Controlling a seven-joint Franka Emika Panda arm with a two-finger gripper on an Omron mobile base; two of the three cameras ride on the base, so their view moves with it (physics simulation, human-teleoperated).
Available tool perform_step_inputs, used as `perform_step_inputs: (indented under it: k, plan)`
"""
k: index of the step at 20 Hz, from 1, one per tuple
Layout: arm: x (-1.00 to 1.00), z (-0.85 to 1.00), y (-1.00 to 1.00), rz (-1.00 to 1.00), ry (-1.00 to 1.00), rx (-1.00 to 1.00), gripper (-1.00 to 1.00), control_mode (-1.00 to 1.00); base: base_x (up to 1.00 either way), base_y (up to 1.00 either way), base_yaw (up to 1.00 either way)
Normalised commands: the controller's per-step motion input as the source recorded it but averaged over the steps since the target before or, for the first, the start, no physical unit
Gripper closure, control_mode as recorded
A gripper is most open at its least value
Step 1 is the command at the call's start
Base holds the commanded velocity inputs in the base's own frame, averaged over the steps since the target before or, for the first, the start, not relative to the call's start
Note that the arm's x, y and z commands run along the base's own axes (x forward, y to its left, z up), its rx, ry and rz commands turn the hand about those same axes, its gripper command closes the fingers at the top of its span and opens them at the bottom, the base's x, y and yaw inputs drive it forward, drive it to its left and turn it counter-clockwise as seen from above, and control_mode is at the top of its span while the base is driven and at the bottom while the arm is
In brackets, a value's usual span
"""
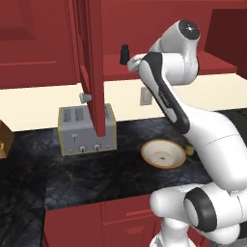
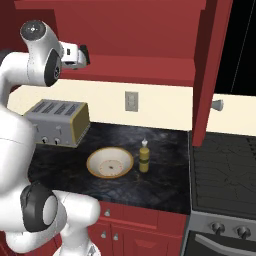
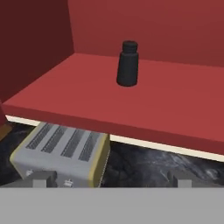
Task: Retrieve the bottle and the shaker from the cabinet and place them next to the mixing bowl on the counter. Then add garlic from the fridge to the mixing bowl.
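Note:
The black shaker (image 3: pixel 127 64) stands upright on the red shelf (image 3: pixel 87 94) of the open cabinet, also seen as the shaker (image 1: pixel 125 52) in the left base view. My gripper (image 3: pixel 110 181) is open in front of the shelf edge, a short way from the shaker, with nothing between its fingertips (image 3: pixel 41 180). The gripper (image 2: pixel 82 55) hovers high above the counter (image 2: pixel 165 187). On the counter, the olive-yellow bottle (image 2: pixel 144 159) stands just right of the mixing bowl (image 2: pixel 110 163). The bowl (image 1: pixel 163 153) is empty. Garlic and fridge are out of view.
A silver toaster (image 2: pixel 57 122) sits on the counter left of the bowl, under the shelf. The open cabinet door (image 1: pixel 94 72) with its knob (image 1: pixel 85 98) juts out above the toaster. A stove (image 2: pixel 225 175) borders the counter on the right.

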Motion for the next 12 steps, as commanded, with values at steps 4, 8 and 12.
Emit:
perform_step_inputs:
  k: [4, 8, 12]
  plan:
    - [0.38, -0.08, 0.04, -0.05, -0.02, 0.0, -1.0, -1.0, 0.0, 0.0, 0.0]
    - [0.33, 0.0, 0.0, -0.19, -0.01, 0.04, -1.0, -1.0, 0.0, 0.0, 0.0]
    - [0.26, 0.0, 0.0, -0.1, 0.0, 0.14, -1.0, -1.0, 0.0, 0.0, 0.0]
